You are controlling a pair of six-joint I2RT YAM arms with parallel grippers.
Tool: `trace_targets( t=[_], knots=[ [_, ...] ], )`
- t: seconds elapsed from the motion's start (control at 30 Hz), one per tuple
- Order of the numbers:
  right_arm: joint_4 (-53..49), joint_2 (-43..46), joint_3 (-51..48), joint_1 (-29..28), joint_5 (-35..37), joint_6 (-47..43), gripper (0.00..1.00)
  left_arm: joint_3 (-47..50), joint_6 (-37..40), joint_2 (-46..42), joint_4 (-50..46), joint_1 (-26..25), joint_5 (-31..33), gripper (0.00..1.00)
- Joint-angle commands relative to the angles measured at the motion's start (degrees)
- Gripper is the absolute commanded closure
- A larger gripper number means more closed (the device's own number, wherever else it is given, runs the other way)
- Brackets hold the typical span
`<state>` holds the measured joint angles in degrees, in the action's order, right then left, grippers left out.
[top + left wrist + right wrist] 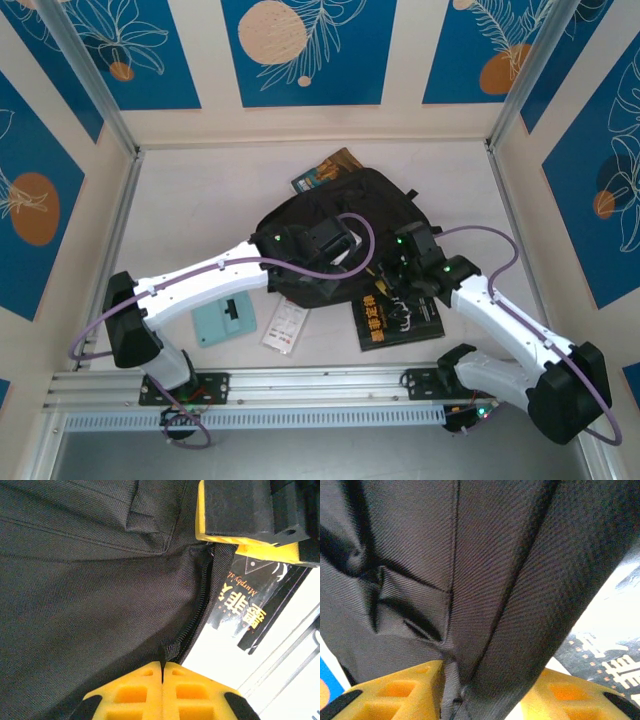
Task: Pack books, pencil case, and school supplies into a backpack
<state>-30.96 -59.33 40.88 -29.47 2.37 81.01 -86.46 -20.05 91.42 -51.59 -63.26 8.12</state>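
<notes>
A: Position of backpack (330, 215)?
B: Middle of table (200, 200), a little toward the far edge. Black, slumped, with both arms reaching over it.

A: Left gripper (162, 672)?
B: Pressed tight together, no gap. Pinching a small black zip pull (169, 652) at the tips, at the end of the zip line on the side of the backpack facing the near right corner.

A: Right gripper (485, 692)?
B: Partly apart, narrowed around a thick fold of backpack cloth. Clamped or merely straddling: cannot tell.

A: Books?
B: Black book (398, 322) with gold print flat by the near edge, right of centre, its far edge at the backpack's rim. Blue-and-orange book (322, 172) poking out from behind the backpack toward the far edge, partly covered.

A: Supplies?
B: Light-teal piece (223, 322) with black patch and white packet (286, 326) with red print side by side near the near edge, left of centre, slightly apart. Packet just beside the backpack. Both outside it.
</notes>
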Motion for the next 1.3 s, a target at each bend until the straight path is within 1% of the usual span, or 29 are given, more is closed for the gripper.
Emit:
trace_targets(
  t=[0.0,0.07,0.13,0.2,0.3,0.4,0.63,0.9,0.97,1.07,1.27],
  knots=[
    [0.7,-0.2,-2.0,-0.2,2.3,1.0,0.71,1.0,-0.1,-1.0,0.7,-0.3,1.7,1.0],
    [2.2,0.0,-3.1,0.3,1.8,0.0,0.86,1.8,0.1,-1.4,0.7,-0.3,2.4,1.0],
    [2.1,0.4,-3.4,0.8,1.8,-0.9,0.92,2.6,0.4,-1.9,0.3,-0.3,3.9,1.0],
    [0.9,1.0,-3.0,1.1,2.8,-1.9,1.0,3.1,1.0,-2.2,-0.4,-0.2,5.9,1.0],
    [-1.0,2.0,-2.0,1.7,4.1,-3.8,1.0,3.2,2.2,-2.2,-2.3,-0.1,9.3,1.0],
    [-3.1,2.3,-0.8,2.3,5.4,-5.8,1.0,3.0,3.1,-2.3,-3.8,-0.1,11.3,1.0],
    [-4.8,3.8,-0.9,4.1,6.9,-7.6,1.0,4.7,3.6,-4.0,-5.7,-0.1,13.6,1.0],
    [-5.5,3.3,1.2,5.5,6.9,-11.1,1.0,7.0,4.2,-6.8,-6.4,0.7,16.8,1.0],
    [-5.3,3.0,1.8,5.5,6.5,-12.0,1.0,7.3,4.1,-7.6,-5.8,1.0,16.4,1.0],
    [-4.7,2.8,2.1,5.5,5.5,-13.5,1.0,7.8,3.6,-8.4,-4.1,1.6,14.2,1.0],
    [-2.1,2.1,2.1,4.4,2.7,-16.0,1.0,9.5,1.7,-9.3,1.0,2.4,8.1,1.0]
  ],
)
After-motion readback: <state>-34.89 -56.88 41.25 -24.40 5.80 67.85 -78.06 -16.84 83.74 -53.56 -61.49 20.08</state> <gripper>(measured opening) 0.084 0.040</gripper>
